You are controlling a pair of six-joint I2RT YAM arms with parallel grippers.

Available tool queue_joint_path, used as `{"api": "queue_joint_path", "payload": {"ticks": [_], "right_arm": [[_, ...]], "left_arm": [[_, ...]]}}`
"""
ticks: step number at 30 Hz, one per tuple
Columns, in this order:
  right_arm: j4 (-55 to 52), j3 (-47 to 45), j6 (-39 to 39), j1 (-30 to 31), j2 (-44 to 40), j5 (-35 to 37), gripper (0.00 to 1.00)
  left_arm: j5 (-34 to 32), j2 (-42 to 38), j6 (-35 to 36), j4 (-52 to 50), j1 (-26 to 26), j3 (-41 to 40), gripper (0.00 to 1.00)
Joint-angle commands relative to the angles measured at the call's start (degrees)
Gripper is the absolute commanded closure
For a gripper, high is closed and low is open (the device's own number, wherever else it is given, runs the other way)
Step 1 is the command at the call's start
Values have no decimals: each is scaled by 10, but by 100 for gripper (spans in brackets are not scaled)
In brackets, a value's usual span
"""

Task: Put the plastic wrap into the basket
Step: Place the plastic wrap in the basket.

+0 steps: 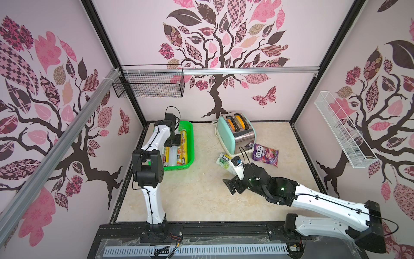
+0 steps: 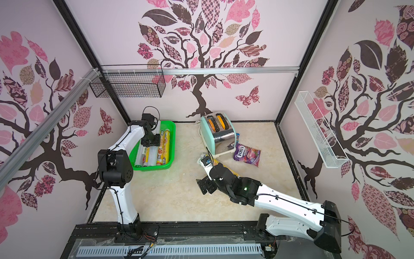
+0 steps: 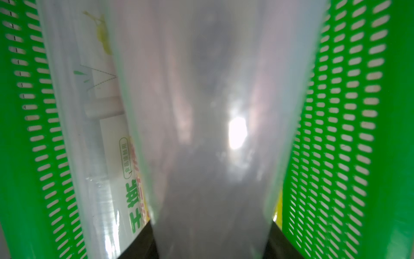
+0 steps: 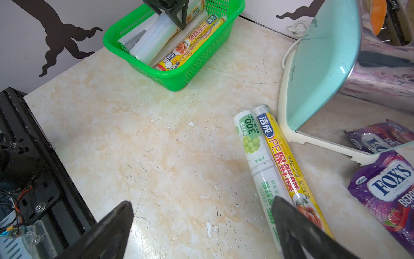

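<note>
front of the cell: the right gripper [image 4: 202, 201] hovers well above the marble-patterned table [image 1: 190, 197], jaws spread wide with nothing between them. in the right wrist view one black finger [image 4: 291, 224] overlaps the near part of a white roll; they do not touch.

just beyond it, two rolls of plastic wrap lie on the table, outside the basket, side by side and touching: the white roll [image 4: 255, 152], printed with green grapes, and a yellow roll [image 4: 282, 161] with red characters. their far ends lie just beside the base of a mint-green toaster [image 1: 237, 132]. a purple fox's candy bag [image 4: 385, 190] lies on the robot's right of the rolls, near the toaster.

farther back, on the robot's left, the green basket [image 4: 174, 78] sits on the table near the rear corner. several rolls lie lengthwise in it, among them a yellow food-print roll [image 4: 190, 42] along its right wall. the left gripper [image 1: 175, 141] reaches down into the basket, jaws opening on both sides of a clear roll [image 3: 212, 134] that lies along the basket on top of the others. in the left wrist view this roll fills the middle, a green-printed roll [image 3: 107, 134] lies beside it, and slotted green walls run on both sides.

walls: a black wire basket [image 1: 152, 85] hangs from the rear rail, above the green basket; a long white wire rack [image 1: 342, 132] hangs on the right wall.
</note>
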Motion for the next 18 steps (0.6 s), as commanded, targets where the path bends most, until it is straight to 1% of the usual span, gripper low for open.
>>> {"api": "queue_joint_path", "payload": {"ticks": [1, 5, 9, 15, 17, 18], "right_arm": [[-16, 25, 39, 3, -9, 42, 1], [32, -8, 56, 3, -50, 49, 1], [50, -31, 74, 3, -72, 49, 1], [5, -16, 76, 2, -49, 55, 1], [-20, -2, 54, -1, -26, 38, 1], [-44, 10, 39, -8, -12, 15, 1]], "left_arm": [[-25, 9, -2, 24, 2, 5, 45], [-40, 16, -3, 32, 2, 4, 44], [-53, 16, 1, 40, 2, 2, 36], [-65, 0, -5, 42, 0, -8, 35], [-68, -10, -7, 43, -1, -14, 35], [-66, -18, -6, 40, -1, -16, 34]]}}
